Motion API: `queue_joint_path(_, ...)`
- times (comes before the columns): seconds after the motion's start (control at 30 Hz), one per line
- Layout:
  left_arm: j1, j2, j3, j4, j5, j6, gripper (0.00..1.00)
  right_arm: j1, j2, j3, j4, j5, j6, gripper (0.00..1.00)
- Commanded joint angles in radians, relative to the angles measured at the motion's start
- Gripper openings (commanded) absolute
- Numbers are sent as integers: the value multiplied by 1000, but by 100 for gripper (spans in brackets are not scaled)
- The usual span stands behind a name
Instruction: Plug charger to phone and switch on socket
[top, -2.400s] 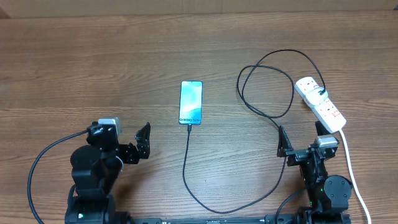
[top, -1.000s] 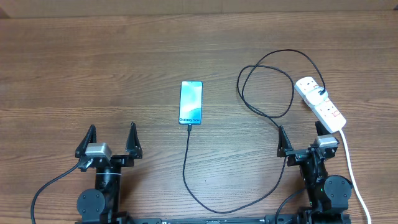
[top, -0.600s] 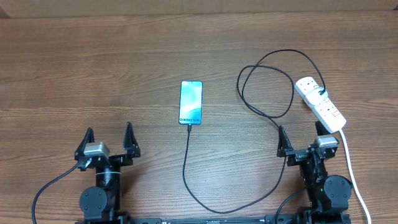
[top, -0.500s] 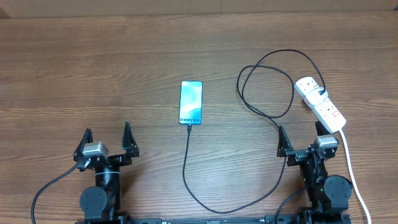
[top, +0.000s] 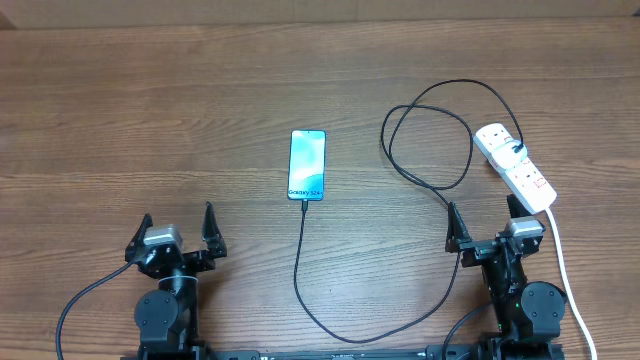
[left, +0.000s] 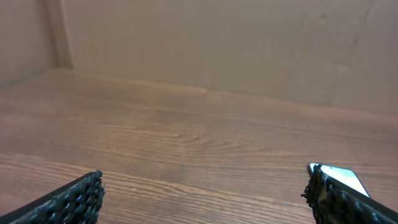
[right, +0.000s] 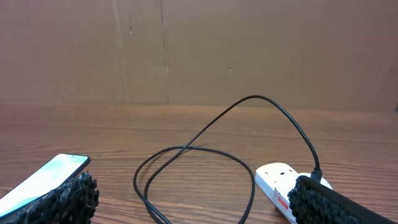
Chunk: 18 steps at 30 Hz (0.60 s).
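Note:
The phone (top: 308, 165) lies flat mid-table, screen up, its dark band at the near end. The charger (top: 298, 270), a thin black cable, meets the phone's near edge, runs toward me, curves right, then loops (right: 199, 155) up to the plug in the socket (top: 515, 170). The socket is a white strip at the right; its small red switches are too small to read. My left gripper (top: 178, 222) stands open near the front edge, left of the cable, holding nothing. My right gripper (top: 482, 212) stands open just short of the socket, also holding nothing. The left wrist view catches the phone (left: 343, 178) behind the right finger.
A thick white cord (top: 562, 265) runs from the socket down the right side past my right arm. A brown cardboard wall (right: 199, 50) closes the far edge of the wooden table (top: 150, 110).
My left gripper has swung round to face forward and drawn back a little toward the front edge, staying open. The right arm, phone and cable have not moved.

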Motion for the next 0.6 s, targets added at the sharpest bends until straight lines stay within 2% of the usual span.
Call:
queue_joint_path(0.0,-20,-12,-4,-3,6,48,100,5,-9,-10,3,6,-1,100)
queue_joint_path(0.33,-21,-12,-4,-3,6,30,100,5,-9,-10,3,6,-2,100)
queue_joint_path(0.47,-21,-12,-3,-10,41,113,100,5,-9,-10,3,6,-1,100)
queue_joint_path(0.57,-21,-12,-3,-10,40,116,100,5,-9,-10,3,6,-2,100)
